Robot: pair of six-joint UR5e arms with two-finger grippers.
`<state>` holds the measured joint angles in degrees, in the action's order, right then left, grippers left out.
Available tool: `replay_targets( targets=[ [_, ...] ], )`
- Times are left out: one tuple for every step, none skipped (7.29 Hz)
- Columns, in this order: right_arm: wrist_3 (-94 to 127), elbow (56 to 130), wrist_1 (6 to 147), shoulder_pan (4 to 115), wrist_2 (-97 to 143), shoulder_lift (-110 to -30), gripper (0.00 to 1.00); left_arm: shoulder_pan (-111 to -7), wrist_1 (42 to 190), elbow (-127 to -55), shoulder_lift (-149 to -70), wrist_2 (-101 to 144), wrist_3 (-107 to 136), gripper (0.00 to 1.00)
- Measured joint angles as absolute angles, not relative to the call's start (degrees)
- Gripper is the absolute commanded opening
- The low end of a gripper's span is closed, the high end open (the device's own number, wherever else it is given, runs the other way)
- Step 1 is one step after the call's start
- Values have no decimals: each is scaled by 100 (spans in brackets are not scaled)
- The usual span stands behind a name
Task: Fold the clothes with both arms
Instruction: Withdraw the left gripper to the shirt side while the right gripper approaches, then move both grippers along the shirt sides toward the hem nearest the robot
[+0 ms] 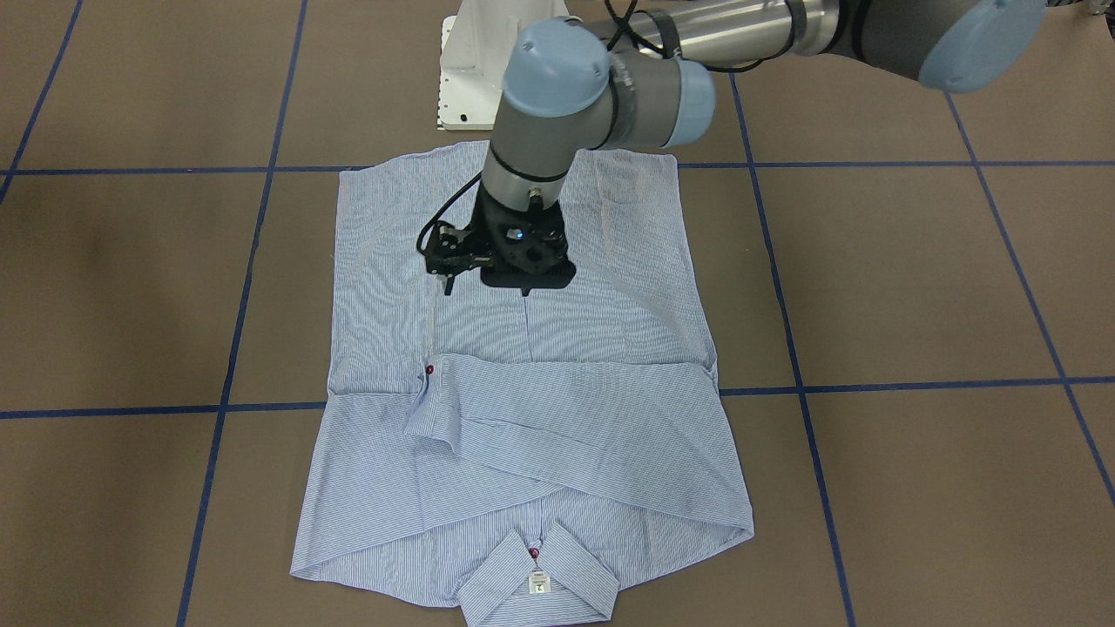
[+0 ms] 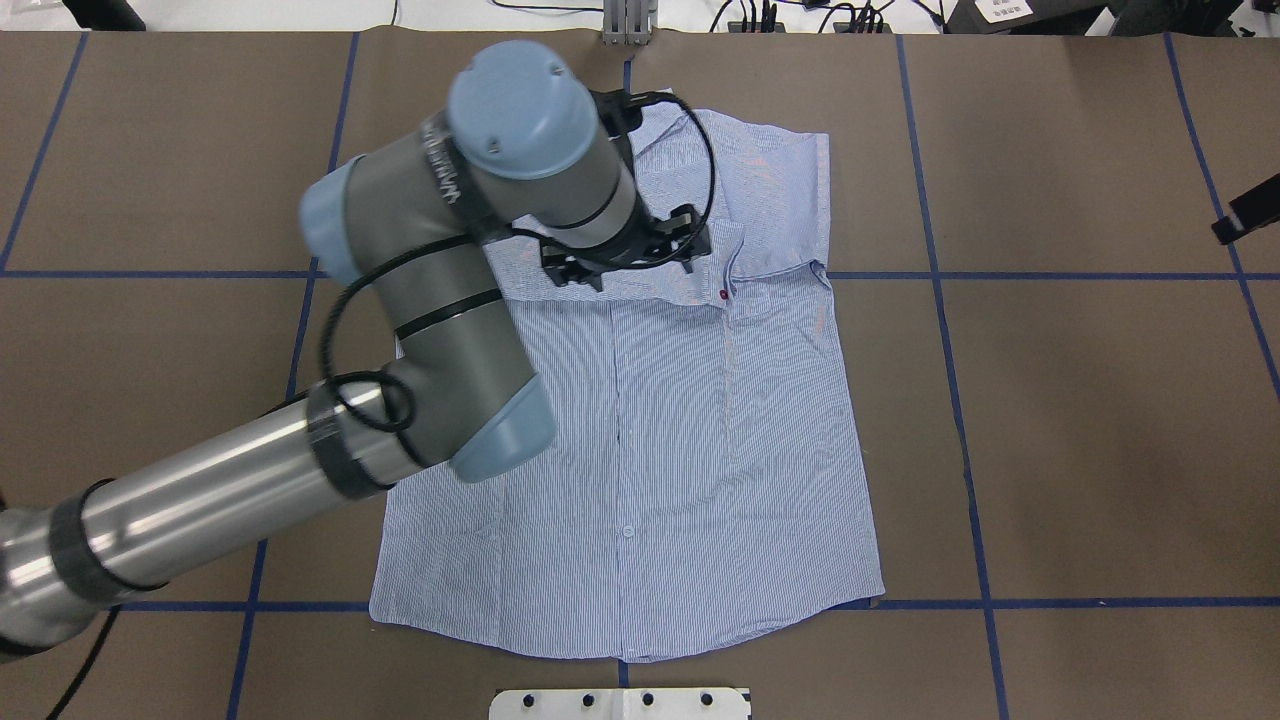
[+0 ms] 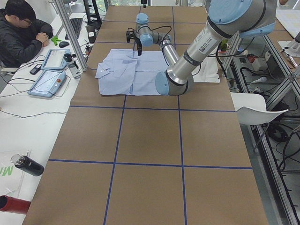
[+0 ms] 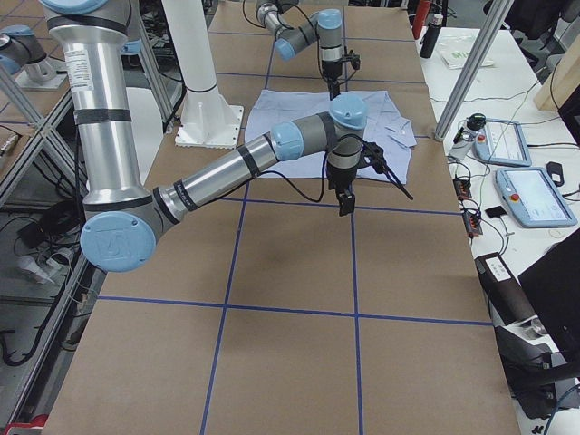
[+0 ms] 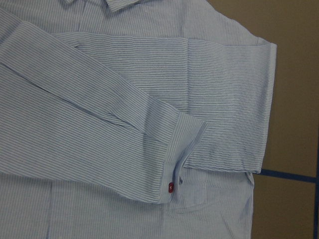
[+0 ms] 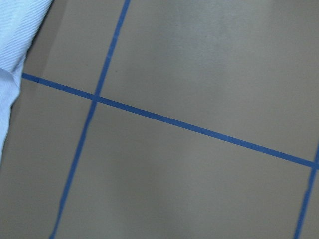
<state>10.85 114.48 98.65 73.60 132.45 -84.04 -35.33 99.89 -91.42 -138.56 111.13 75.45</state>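
The shirt [image 1: 523,409] lies flat on the worktop [image 1: 915,287], long axis running away from the robot (collar at the far end), 2 sleeves folded across the chest. The left tool [image 1: 523,270] hangs directly above it; the right tool [image 4: 346,201], probably over bare worktop, is well apart. The left tool is fully open; I cannot tell the right tool's spread.

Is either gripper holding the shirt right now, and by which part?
Nothing is held. The shirt lies flat; the left gripper hangs over it, the right gripper over bare table.
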Motion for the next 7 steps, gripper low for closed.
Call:
replay_targets(
  targets=[
    [2223,11555,9069,6858,13144,-8546,100,-3526,9868,-10155,-13044,11109,7294,100],
    [3354,11684,8209,6261,12881,-8793,100,-3517,9820,-10933,-12384,11106,7174,100],
    [4369,11870,7540,5635,12501,-9043,100,-3512,9801,-11419,-11985,11116,7152,100],
    [5284,12147,7183,4973,12042,-9222,100,-3509,9794,-11679,-11769,11166,7197,100],
    [6082,12461,7043,4242,11447,-9371,100,-3451,9880,-11854,-11438,11147,7278,100],
    [6706,12705,6999,3526,10787,-9505,100,-3268,10164,-12091,-10818,10916,7365,100],
    [7092,12827,6984,2986,10280,-9603,100,-2927,10503,-12302,-10198,10577,7502,100]
  ],
)
